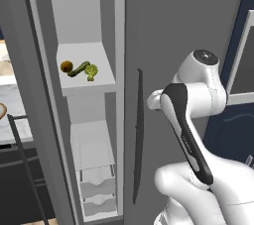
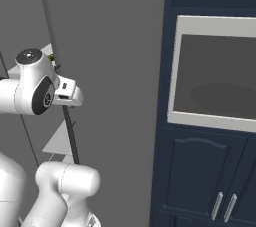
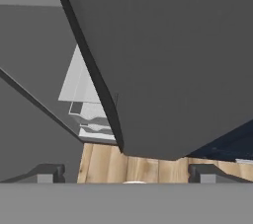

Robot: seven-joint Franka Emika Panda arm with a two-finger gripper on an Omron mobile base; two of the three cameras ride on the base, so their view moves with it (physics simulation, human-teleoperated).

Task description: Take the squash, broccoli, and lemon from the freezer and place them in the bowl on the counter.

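Arm folded at the elbow in front of the fridge, hand angled down at the wood-plank floor. Gripper fingers spread wide, holding nothing. Wider grey door smooth, long dark handle. Freezer open beyond: white shelf carries lemon, squash, broccoli side by side.

A white freezer shelf carries lemon, squash, broccoli.
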